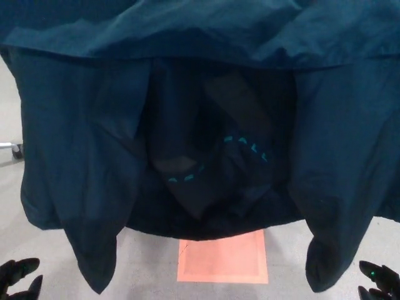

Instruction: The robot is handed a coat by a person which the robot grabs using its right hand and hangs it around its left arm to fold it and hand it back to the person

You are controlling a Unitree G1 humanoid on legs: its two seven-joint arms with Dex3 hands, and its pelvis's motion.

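The dark teal coat (81,125) is seen hanging close before the camera, filling most of the view, with a sleeve dangling at each side. Below the coat, at the robot's left, the left hand (19,280) is shown with fingers spread, empty. Below the coat at the right, the right hand (377,282) is likewise spread and empty. An orange square (223,257) is seen on the floor (144,262) under the coat's hem.

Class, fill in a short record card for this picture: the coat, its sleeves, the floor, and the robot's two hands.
coat: dark blue, fills most of the view, teal letters inside
sleeves: one hangs at each side
floor: grey, orange square below the coat
left hand: bottom corner, open, touches nothing
right hand: same, opposite corner
holder: not in view
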